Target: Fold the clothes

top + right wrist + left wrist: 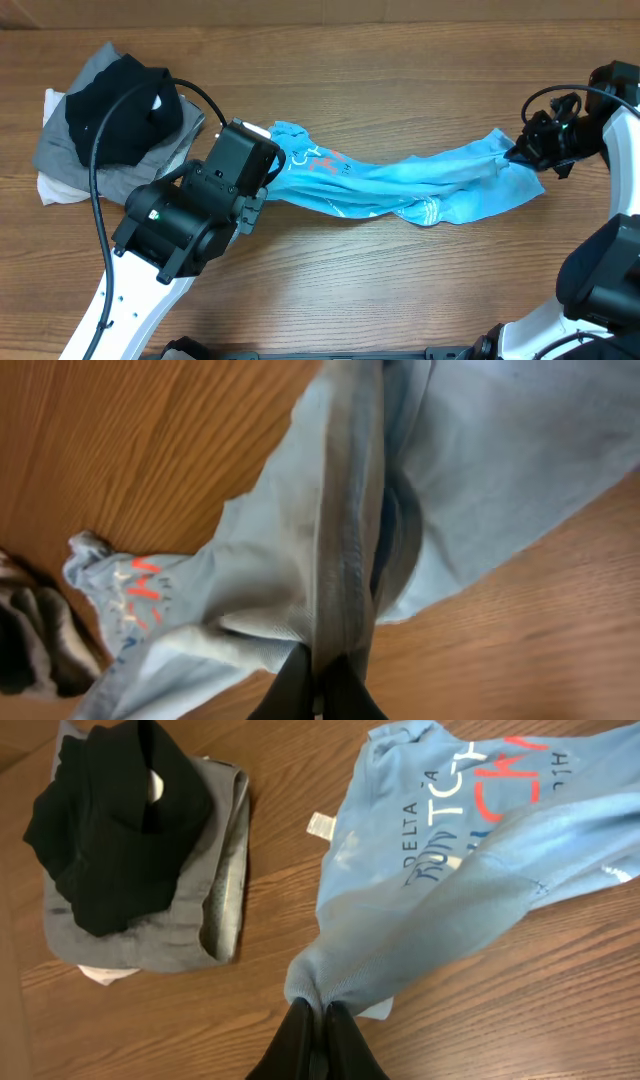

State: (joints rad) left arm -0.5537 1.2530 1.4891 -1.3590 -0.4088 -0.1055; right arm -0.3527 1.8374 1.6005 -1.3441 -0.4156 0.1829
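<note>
Left jaws and right jaws each pinch an end of the blue T-shirt (400, 180). Pull gently till flat, then lay it smooth on the table (400, 290).

Left arm (190, 215): black blocky housing, white link (dotted with holes), looping black cable (94, 190)

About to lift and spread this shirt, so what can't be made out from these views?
Overhead: its own arm hides the left gripper, seen only from its wrist camera.
Left wrist: lettering on the T-shirt is cut by the top edge and folds.
Right wrist: cloth wraps the right gripper, hiding how much it pinches.
Pile: the black garment covers the grey garment; piece count unclear.
</note>
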